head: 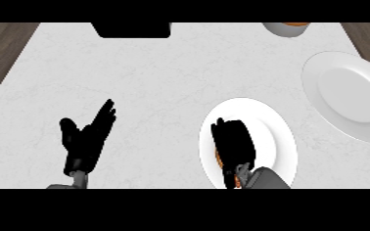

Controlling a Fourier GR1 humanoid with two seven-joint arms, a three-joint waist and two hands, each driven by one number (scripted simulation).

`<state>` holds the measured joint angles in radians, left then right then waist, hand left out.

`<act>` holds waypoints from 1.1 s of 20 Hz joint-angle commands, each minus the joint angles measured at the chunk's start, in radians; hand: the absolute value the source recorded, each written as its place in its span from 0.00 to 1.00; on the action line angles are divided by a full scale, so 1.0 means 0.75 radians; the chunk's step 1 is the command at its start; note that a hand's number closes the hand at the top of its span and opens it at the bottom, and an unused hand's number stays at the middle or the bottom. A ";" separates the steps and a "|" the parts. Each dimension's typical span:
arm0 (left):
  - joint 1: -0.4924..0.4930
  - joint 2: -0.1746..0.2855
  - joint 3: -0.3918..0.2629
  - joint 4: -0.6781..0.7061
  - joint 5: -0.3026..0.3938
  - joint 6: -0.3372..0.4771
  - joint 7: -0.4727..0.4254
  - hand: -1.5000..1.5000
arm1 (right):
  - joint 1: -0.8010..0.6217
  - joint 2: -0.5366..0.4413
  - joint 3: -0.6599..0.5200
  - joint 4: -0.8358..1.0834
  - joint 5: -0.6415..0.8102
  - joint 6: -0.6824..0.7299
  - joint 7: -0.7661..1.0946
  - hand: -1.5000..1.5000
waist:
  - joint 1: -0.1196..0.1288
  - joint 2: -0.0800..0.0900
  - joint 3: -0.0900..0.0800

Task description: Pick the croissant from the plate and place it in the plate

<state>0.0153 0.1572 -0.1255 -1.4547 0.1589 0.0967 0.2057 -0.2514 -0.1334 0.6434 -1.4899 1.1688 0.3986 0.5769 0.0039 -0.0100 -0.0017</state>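
Two hands: the right hand (pixel 233 139) curls round the largely hidden croissant (pixel 221 162) on the near plate (pixel 278 127), a second plate (pixel 339 93) beside it; the left hand (pixel 85 137) rests open, fingers straight.

I work from a single view, the head one. It looks steeply down on the counter (pixel 180 68), almost square to its top, and faces away from the robot's body. The forearms come in from the lower edge, with the left hand (pixel 85 139) at lower left and the right hand (pixel 235 144) at lower right. It sits near enough that the counter fills nearly the whole picture. The far edge cuts a black box (pixel 132 29) and a bowl (pixel 285 28). The right edge cuts one plate (pixel 339 93), while the nearer plate (pixel 282 127) shows almost whole.
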 commanded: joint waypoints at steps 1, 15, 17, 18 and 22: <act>0.058 0.021 0.030 -0.031 0.014 -0.057 0.019 0.50 | 0.051 -0.032 0.005 -0.082 0.067 0.025 -0.038 1.00 | -0.003 0.012 0.002; 0.011 -0.034 0.010 0.033 -0.014 0.000 0.008 0.50 | 0.095 0.174 -0.263 -0.279 0.161 -0.844 0.183 1.00 | -0.022 0.010 0.002; 0.083 0.003 0.018 -0.006 -0.016 -0.028 -0.023 0.50 | 0.118 0.177 -0.218 -0.356 0.201 -0.901 0.283 1.00 | -0.009 0.007 0.002; -0.006 -0.059 0.000 0.091 -0.040 0.011 -0.024 0.50 | 0.196 0.177 -0.181 -0.409 0.252 -0.944 0.297 1.00 | -0.030 0.009 0.002; 0.033 -0.016 0.005 -0.021 -0.021 -0.023 0.028 0.50 | 0.169 0.177 -0.381 -0.390 0.187 -1.147 0.273 1.00 | -0.010 0.012 0.003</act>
<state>0.0340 0.1490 -0.1097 -1.4704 0.1495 0.0836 0.2090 -0.1351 -0.0070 0.4171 -1.7627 1.2989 -0.3273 0.7609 -0.0071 -0.0053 0.0036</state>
